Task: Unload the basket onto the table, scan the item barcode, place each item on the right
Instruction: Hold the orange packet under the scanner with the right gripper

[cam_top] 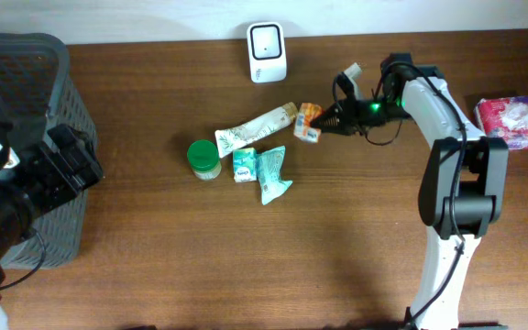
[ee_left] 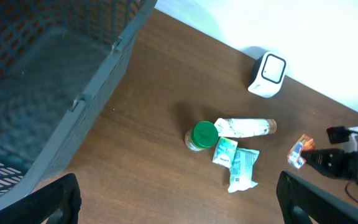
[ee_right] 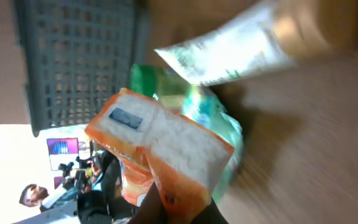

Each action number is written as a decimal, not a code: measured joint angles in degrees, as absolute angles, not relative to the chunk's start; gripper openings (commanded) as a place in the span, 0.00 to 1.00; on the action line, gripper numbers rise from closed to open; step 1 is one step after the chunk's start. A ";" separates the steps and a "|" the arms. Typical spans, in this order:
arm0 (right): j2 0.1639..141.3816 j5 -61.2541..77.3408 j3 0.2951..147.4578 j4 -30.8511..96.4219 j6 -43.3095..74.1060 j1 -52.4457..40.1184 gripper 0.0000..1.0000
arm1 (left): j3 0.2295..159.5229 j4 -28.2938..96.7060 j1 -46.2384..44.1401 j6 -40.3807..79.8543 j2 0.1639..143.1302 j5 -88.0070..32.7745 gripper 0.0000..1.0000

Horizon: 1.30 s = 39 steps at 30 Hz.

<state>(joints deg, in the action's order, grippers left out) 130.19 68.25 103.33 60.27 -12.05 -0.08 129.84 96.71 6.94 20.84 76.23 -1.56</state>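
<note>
Orange packet [cam_top: 308, 121] clamped at tips of right tool [cam_top: 323, 124]; left tool [ee_left: 179, 190] spread wide

Blur smears the right wrist view: the long pale pouch [ee_right: 241, 53] at 1 o'clock runs off the top edge. Print on the orange-and-white packet [ee_right: 160, 168] is unreadable, its lower end hidden behind the right end effector [ee_right: 178, 208]. Overhead, the grey basket [cam_top: 62, 55] is cropped at 9 o'clock. The left end effector [ee_left: 178, 190] is cut by its view's bottom edge.
</note>
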 measured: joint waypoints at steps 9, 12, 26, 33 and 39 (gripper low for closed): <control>130.23 74.65 103.39 43.86 -16.21 -9.78 0.04 | 129.84 96.73 6.94 20.84 76.23 -1.56 0.99; 130.23 76.86 103.39 42.54 -16.78 -9.89 0.04 | 129.84 96.68 6.94 20.84 76.23 -1.56 0.99; 130.23 74.72 103.39 42.61 -13.63 -9.89 0.04 | 129.84 96.68 6.94 20.84 76.23 -1.56 0.99; 130.13 44.71 106.61 50.50 -1.32 -10.11 0.04 | 129.84 96.68 6.94 20.84 76.23 -1.56 0.99; 127.76 0.56 118.21 44.66 -2.35 -14.59 0.04 | 129.84 96.66 6.94 20.84 76.25 -1.56 0.99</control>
<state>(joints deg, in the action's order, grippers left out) 127.76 0.56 118.21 44.66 -2.35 -14.59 129.84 96.66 6.94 20.84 76.25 -1.56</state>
